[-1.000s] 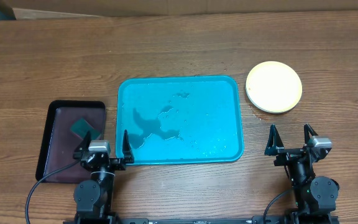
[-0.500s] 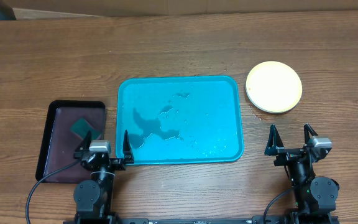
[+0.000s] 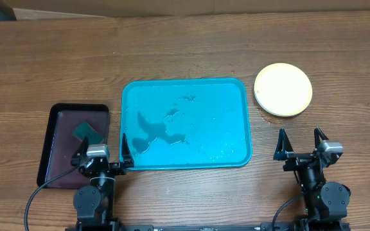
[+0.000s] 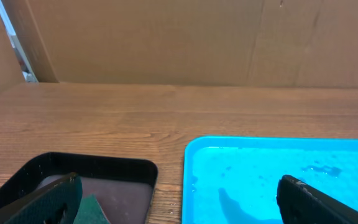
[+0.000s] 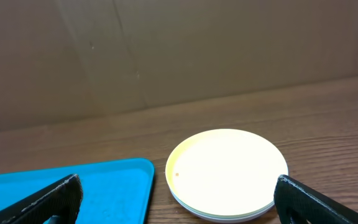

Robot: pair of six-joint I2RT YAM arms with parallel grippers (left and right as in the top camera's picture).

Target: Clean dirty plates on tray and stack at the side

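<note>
The teal-blue tray lies mid-table with nothing on it but water streaks and droplets. The plates sit stacked on the wood to its right; the top one looks pale yellow-white. In the right wrist view the stacked plates show a tiny brown speck near the left rim, and the tray's corner lies at lower left. My left gripper stands open near the tray's front-left corner. The right gripper is open in front of the plates, apart from them. Both grippers hold nothing.
A small dark maroon-black tray lies at the left with a green sponge in it; the left wrist view shows this dark tray and the sponge beside the teal tray. Cardboard walls stand behind the table.
My left gripper has shifted slightly to the left, toward the dark tray. The right arm, the plates and the tray have not moved.
</note>
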